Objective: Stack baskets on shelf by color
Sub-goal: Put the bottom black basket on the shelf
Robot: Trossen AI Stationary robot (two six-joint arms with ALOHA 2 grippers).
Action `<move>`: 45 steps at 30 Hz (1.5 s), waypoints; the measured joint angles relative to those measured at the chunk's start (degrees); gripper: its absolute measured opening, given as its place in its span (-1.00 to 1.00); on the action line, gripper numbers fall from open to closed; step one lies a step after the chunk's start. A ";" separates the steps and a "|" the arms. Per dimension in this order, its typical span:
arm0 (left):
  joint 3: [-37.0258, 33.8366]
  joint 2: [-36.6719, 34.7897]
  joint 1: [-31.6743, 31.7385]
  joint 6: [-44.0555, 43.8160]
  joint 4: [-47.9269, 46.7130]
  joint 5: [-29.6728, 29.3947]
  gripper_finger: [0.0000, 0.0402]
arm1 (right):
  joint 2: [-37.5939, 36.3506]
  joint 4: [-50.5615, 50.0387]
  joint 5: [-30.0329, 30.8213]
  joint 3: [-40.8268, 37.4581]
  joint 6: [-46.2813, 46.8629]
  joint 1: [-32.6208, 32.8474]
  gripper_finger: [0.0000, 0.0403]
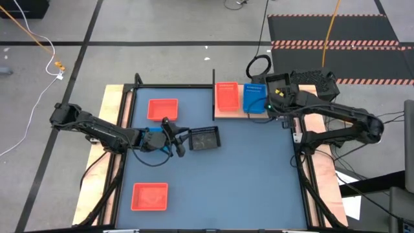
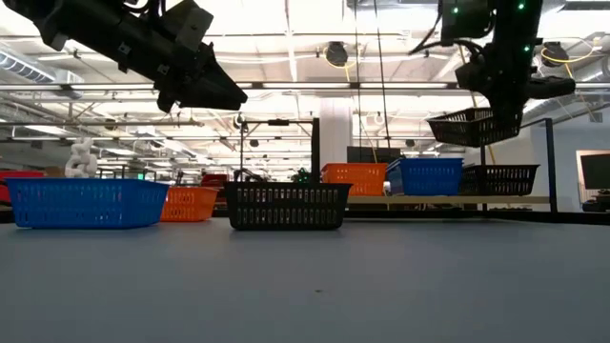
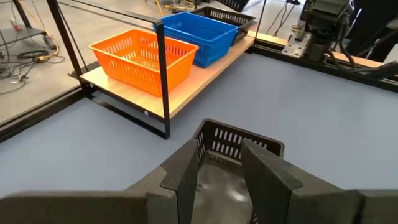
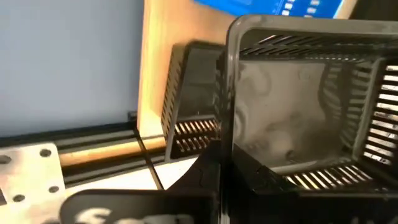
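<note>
table (image 1: 259, 181) blue | shelf (image 1: 228, 114) at far edge carries an orange basket (image 1: 226, 96) beside a blue basket (image 1: 255, 98) | right gripper (image 2: 496, 95) clamps black basket (image 2: 474, 126) aloft above shelf end | left gripper (image 1: 176, 137), fingers slightly parted, empty, just beside black basket (image 1: 204, 138) mid-table

Blue tabletop (image 1: 246, 168) fills centre of high view, w/ narrow wood strips (image 1: 111, 110) along its 9 & 3 o'clock edges. Grey floor around. Black mat (image 1: 336, 26) w/ red-white striped edging at 1 o'clock, yellow cable (image 1: 331, 19) crossing it. Black cable coil (image 1: 259, 66) at 12, just off tabletop. White cable (image 1: 54, 65) at 10. White papers (image 1: 349, 204) at 4. Low view: ceiling lights (image 2: 286, 19) overhead, white lumpy obj (image 2: 80, 157) at 9.
</note>
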 joint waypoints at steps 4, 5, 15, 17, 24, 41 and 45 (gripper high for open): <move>0.00 0.00 -0.15 -0.06 -0.04 0.02 -0.37 | 0.50 -1.30 -1.37 0.00 -2.39 -2.60 -1.00; 0.00 0.00 -0.15 -0.12 -0.07 0.02 -0.37 | 0.58 -1.38 -1.79 0.00 -2.62 -3.20 -1.00; 0.00 0.00 -0.15 -0.35 -0.53 0.07 -0.37 | 0.89 0.08 -5.69 0.00 -5.09 -6.55 -1.00; 0.00 0.00 -0.15 -0.40 -0.57 0.07 -0.37 | 0.99 0.46 -6.71 0.00 -5.10 -6.79 -1.00; 0.00 0.00 -1.02 -1.14 -2.29 0.11 -0.37 | 1.43 1.97 -7.13 0.00 -4.91 -6.79 -1.00; -2.58 0.00 -3.31 -5.80 -3.19 0.11 -0.37 | 5.14 2.08 -8.52 0.00 -3.19 -6.79 -1.00; -3.28 0.00 -3.61 -6.36 -3.15 0.11 -0.37 | 5.69 2.05 -8.45 0.00 -2.71 -6.79 -1.00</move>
